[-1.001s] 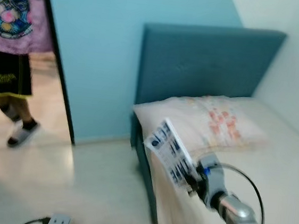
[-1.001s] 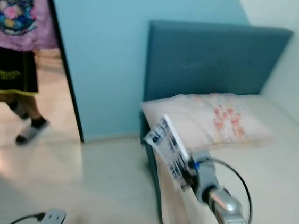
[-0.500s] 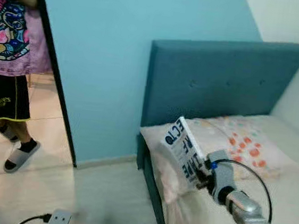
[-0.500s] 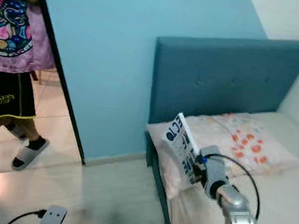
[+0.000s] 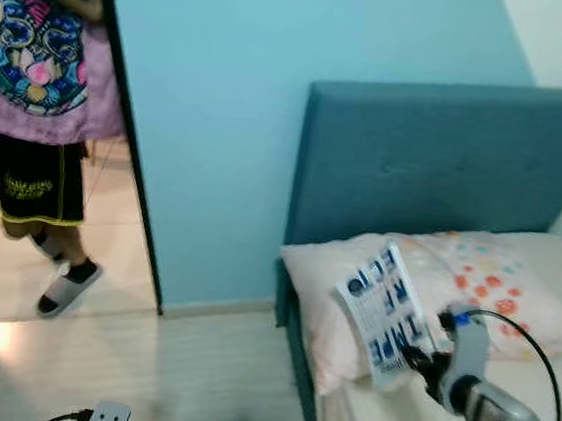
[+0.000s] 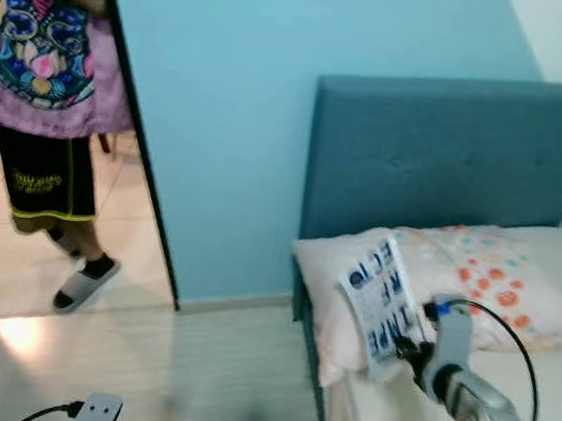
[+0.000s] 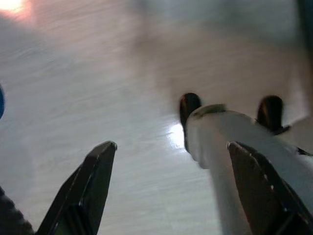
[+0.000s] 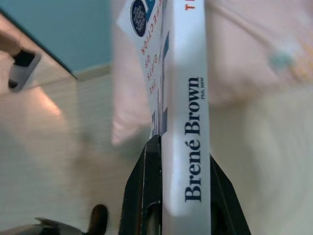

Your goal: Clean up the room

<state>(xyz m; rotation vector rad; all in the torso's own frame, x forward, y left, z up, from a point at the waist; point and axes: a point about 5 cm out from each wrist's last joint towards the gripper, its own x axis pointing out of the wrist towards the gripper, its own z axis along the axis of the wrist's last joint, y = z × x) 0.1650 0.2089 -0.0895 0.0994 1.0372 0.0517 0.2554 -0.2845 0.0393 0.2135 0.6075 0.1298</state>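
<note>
A light blue wall point(image 5: 221, 114) backs a teal headboard point(image 5: 436, 167), with pale floor point(image 5: 193, 382) beside the bed point(image 5: 548, 249).

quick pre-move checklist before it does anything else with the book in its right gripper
1. Grip on the book: ok, the right gripper has a finger on each side of it, spine readable.
2. Book off the bed: ok, held in the air above the pillow near the mattress edge.
3. Landing spot: cannot tell, no shelf or table in sight.
4. Person in the doorway: not ok, standing close to the floor path.
5. Left arm and its cable: ok, held above the floor.
6. Left gripper: ok, open above the floor.
</note>
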